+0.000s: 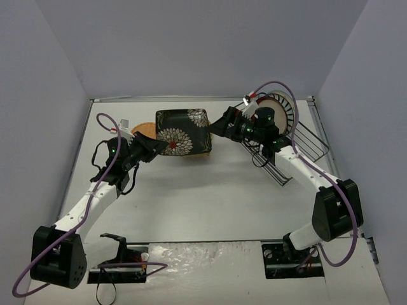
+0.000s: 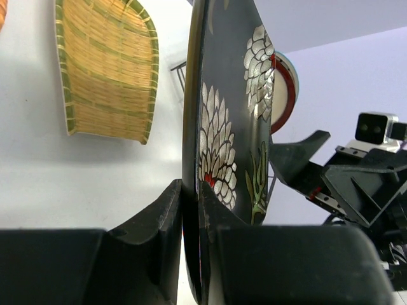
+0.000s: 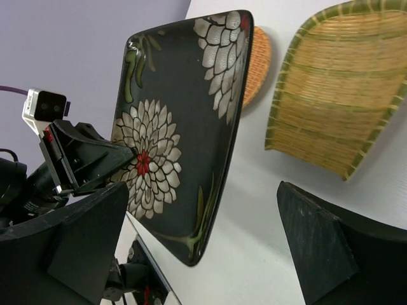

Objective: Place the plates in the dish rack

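A white tabletop [image 1: 210, 210] fills the middle of the scene, matte and evenly lit. A thin metal rail [image 1: 191, 98] runs along its far edge. Pale lavender panels close it in on three sides: a back wall [image 1: 203, 44], a left wall [image 1: 38, 114] and a right wall [image 1: 375, 114], each plain and smooth. The light is soft and diffuse, casting only faint grey shadows on the table surface.

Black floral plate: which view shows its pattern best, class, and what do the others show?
Right wrist: the black floral plate faces it, flowers large. Top external shows it small; left wrist, edge-on in the left tool.
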`<state>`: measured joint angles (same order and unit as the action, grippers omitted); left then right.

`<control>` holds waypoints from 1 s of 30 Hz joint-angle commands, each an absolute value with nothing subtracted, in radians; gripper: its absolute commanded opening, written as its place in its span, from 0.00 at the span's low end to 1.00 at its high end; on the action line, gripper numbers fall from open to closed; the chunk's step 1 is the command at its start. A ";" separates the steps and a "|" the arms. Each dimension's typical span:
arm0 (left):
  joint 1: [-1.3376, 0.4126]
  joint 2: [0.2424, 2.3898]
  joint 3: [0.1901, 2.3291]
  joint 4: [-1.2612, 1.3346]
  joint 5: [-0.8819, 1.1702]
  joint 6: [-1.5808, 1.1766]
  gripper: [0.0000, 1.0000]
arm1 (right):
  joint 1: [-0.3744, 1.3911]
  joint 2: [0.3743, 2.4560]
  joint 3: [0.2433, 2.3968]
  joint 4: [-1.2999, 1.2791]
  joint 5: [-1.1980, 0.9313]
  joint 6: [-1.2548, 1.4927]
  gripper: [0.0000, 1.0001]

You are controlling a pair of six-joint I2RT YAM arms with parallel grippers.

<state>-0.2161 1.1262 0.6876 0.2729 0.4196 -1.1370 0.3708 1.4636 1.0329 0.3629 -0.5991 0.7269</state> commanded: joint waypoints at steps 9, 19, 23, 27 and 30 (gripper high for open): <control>-0.220 1.010 0.744 0.536 0.478 -1.224 0.00 | 0.442 1.617 1.173 0.520 -0.694 0.759 0.99; -0.221 1.023 0.744 0.546 0.536 -1.206 0.00 | 0.443 1.642 1.198 0.551 -0.755 0.765 0.80; -0.221 1.036 0.747 0.552 0.555 -1.200 0.00 | 0.443 1.642 1.196 0.562 -0.769 0.781 0.70; -0.222 1.049 0.749 0.557 0.571 -1.190 0.00 | 0.443 1.641 1.197 0.559 -0.776 0.784 0.60; -0.221 1.053 0.746 0.564 0.577 -1.189 0.00 | 0.443 1.636 1.195 0.555 -0.773 0.784 0.50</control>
